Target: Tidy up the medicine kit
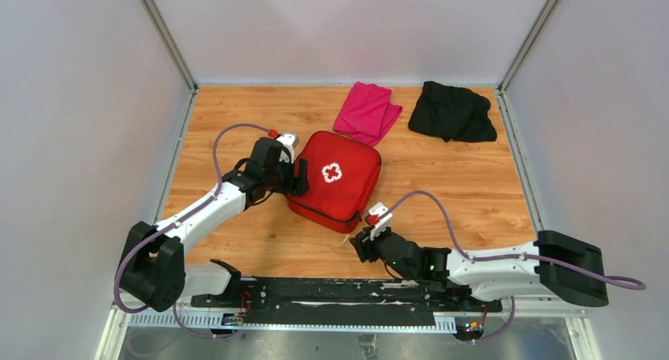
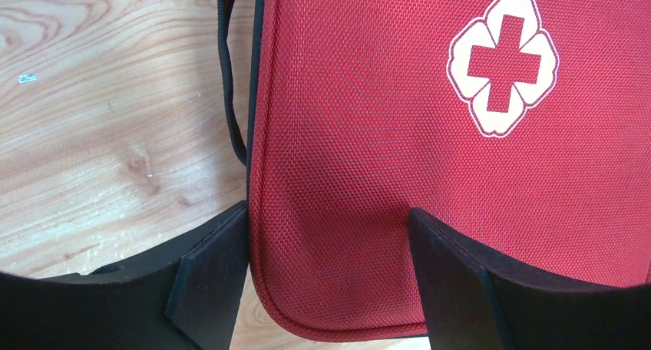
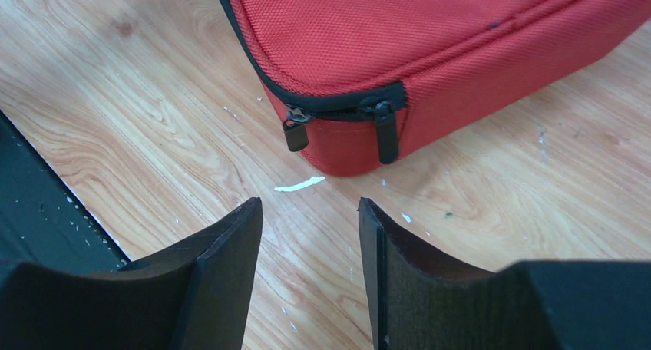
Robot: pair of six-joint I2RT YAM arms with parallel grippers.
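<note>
Now L jaws spread astride medicine kit (image 1: 335,178) corner; R parted near zips (image 3: 386,131).

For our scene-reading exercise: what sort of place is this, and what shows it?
Probably a robotics lab cell: left arm and right arm bolted at a wooden table, plain walls and metal framing enclosing it.

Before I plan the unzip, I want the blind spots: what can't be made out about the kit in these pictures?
Contents of the medicine kit: hidden in every view by its closed lid.
How far the zip runs past the zipper pulls: right wrist view, cut off by the frame.
Whether the left gripper presses the lid: left wrist view, its own fingers cover any contact.
What the black bundle is: top view, too crumpled.
</note>
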